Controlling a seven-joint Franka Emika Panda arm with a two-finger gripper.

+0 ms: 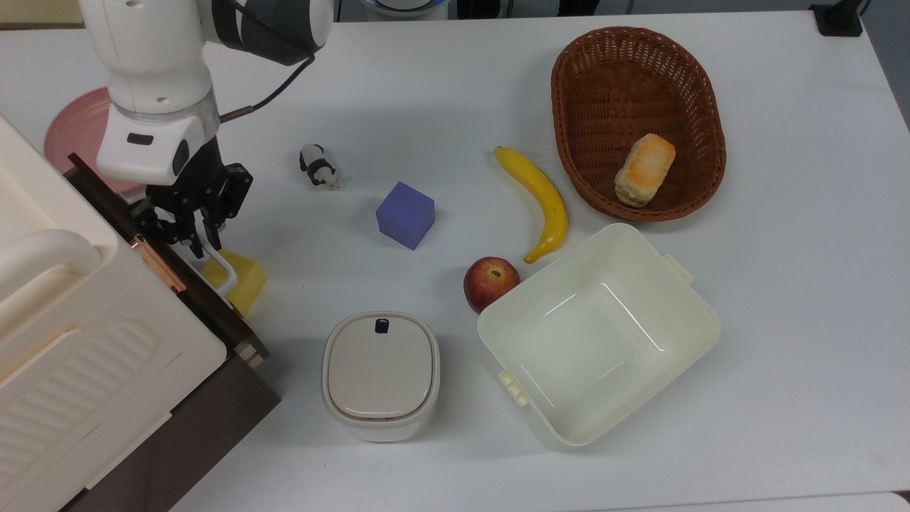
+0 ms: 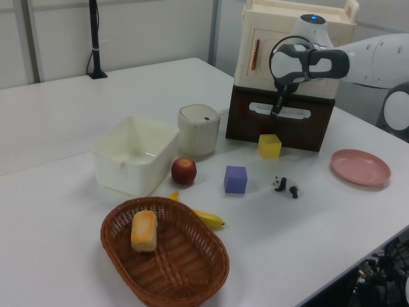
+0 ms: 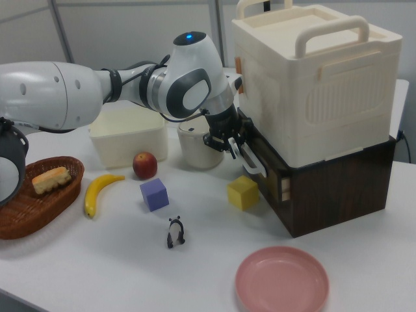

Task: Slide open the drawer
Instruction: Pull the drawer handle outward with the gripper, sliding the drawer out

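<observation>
Pincer: the pincer (image 1: 193, 238) sits at the white handle (image 1: 222, 272), fingers nearly together about its upper end, seemingly clamped on it so a pull carries the drawer along.
Drawer: the drawer (image 1: 213, 313), directly beneath the pincer, shows its dark front barely proud of the cabinet (image 3: 338, 188), so opening has hardly begun.
Yellow block: the yellow block (image 1: 245, 281) lies just beyond the handle, in the drawer's path; it may get pushed.
Cream box: the cream box (image 3: 315, 78) rests on the cabinet above, its weight likely steadying it against the pull.

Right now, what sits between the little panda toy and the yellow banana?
In the top view, a purple cube lies between the panda figurine and the banana.
</observation>
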